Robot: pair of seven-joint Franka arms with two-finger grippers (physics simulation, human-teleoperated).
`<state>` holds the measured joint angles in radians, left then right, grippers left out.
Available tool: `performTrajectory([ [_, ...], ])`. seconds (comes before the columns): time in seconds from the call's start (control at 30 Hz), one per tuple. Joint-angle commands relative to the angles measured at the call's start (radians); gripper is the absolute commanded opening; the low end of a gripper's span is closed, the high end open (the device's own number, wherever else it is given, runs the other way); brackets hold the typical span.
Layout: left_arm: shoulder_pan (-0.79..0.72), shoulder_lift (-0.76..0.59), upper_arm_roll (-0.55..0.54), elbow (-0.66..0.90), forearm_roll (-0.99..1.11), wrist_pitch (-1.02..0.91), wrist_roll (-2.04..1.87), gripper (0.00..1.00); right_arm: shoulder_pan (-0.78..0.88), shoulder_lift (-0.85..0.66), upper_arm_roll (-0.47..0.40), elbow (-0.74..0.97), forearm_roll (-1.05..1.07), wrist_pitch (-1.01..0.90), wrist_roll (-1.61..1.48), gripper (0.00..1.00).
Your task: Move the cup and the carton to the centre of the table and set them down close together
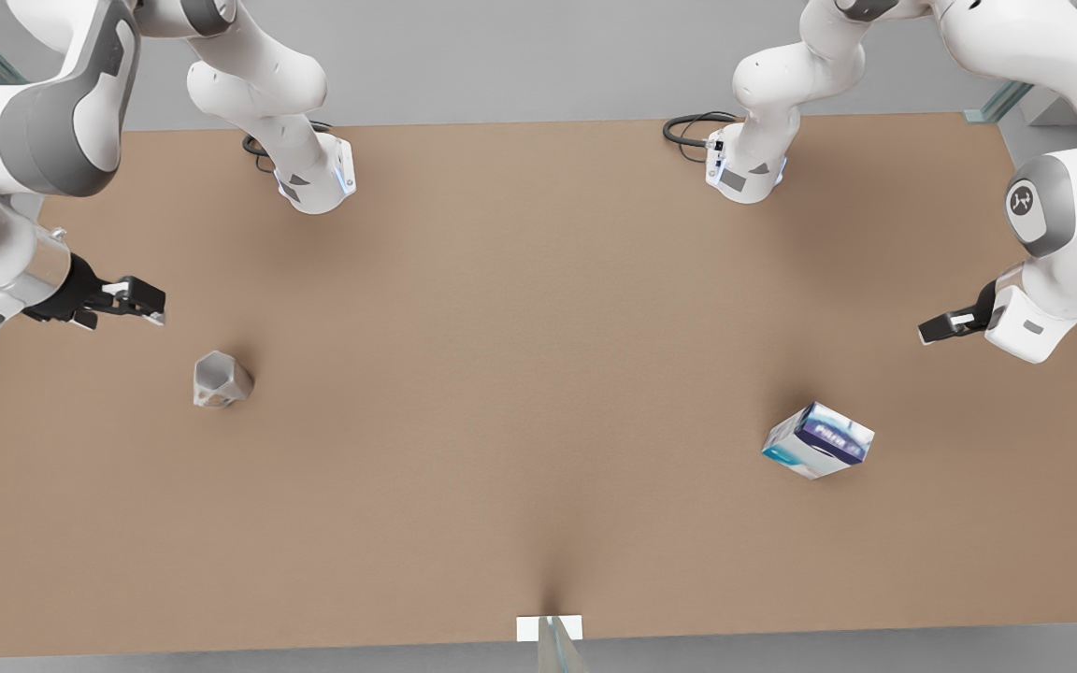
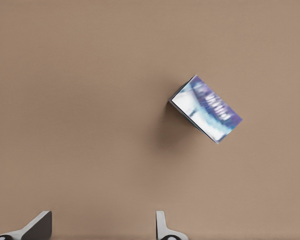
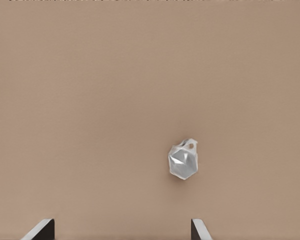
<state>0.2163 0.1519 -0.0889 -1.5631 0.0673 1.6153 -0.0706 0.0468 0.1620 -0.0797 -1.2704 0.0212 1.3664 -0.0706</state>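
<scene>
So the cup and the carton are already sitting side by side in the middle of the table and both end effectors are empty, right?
Not quite. In the front view the cup and the carton sit far apart on the table, near opposite ends. The right end effector and left end effector are indeed empty, hovering open.

From my station the tabletop (image 1: 520, 374) reads as plain matt brown, smooth and without grain. The cup (image 1: 219, 379) looks like pale silver-grey metal or plastic, I can't tell which, its flat facets catching a soft sheen. The carton (image 1: 817, 441) looks like printed card, white with a slightly glossy blue-purple panel. The arm shells look like smooth white plastic with grey matt joints.
</scene>
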Motion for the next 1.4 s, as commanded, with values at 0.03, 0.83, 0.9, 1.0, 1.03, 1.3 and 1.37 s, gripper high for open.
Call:
performTrajectory([
  [0.03, 0.0, 0.0, 0.0, 0.0, 0.0, 0.0, 0.0, 1.0, -0.001, 0.002, 0.0, 0.002, 0.008, -0.003, -0.002, 1.0],
  [0.83, 0.003, 0.069, -0.011, 0.0, 0.002, 0.031, 0.003, 1.0, 0.007, -0.236, 0.069, -1.054, -0.07, 0.729, 0.199, 1.0],
  [0.9, 0.003, 0.072, -0.011, 0.0, 0.002, 0.031, 0.003, 1.0, -0.012, -0.234, 0.06, -1.101, -0.096, 0.827, 0.201, 1.0],
  [1.0, 0.003, 0.074, -0.011, 0.0, 0.002, 0.031, 0.003, 1.0, -0.03, -0.185, 0.034, -1.104, -0.119, 0.939, 0.199, 1.0],
  [1.03, 0.005, 0.074, -0.011, 0.0, 0.002, 0.031, 0.003, 1.0, -0.03, -0.167, 0.034, -1.104, -0.119, 0.961, 0.199, 1.0],
  [1.3, 0.005, 0.075, -0.011, 0.0, 0.002, 0.031, 0.003, 1.0, -0.088, -0.075, 0.034, -1.095, -0.119, 1.096, -0.048, 1.0],
  [1.37, 0.005, 0.075, -0.011, 0.0, 0.002, 0.031, 0.003, 1.0, -0.097, -0.065, 0.032, -1.095, -0.119, 1.097, -0.048, 1.0],
])
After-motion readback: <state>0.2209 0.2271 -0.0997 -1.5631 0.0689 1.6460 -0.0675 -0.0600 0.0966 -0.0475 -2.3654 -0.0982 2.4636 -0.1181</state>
